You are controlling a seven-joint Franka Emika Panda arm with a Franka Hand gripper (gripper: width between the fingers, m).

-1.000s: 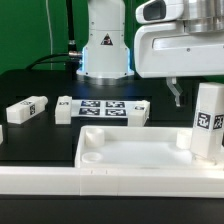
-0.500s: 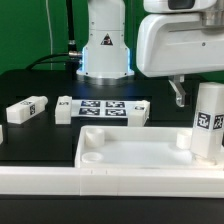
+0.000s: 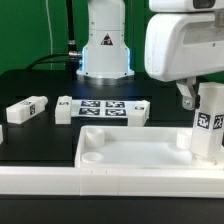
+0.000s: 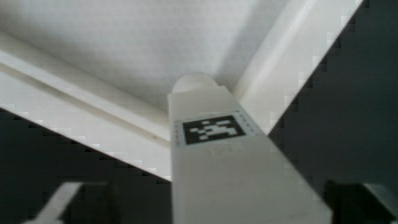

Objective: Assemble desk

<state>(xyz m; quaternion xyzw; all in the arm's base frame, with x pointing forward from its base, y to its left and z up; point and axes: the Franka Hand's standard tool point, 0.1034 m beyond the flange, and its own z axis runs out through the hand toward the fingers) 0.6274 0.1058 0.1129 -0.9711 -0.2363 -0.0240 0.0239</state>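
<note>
Exterior view is showing the tabletop (image 3: 130, 150) lying just behind the long rail (image 3: 60, 182), with one upright leg (image 3: 208, 128) standing in its corner at the exterior view's right; a loose leg (image 3: 27, 108) is lying well apart at the left, so most fitting, I judge, is remaining. Wrist view is showing the gripper (image 4: 214, 200) spreading its fingers either side of the upright leg, gripping nothing; no words are showing, only square black-white tags on the legs and the marker board (image 3: 100, 108).
</note>
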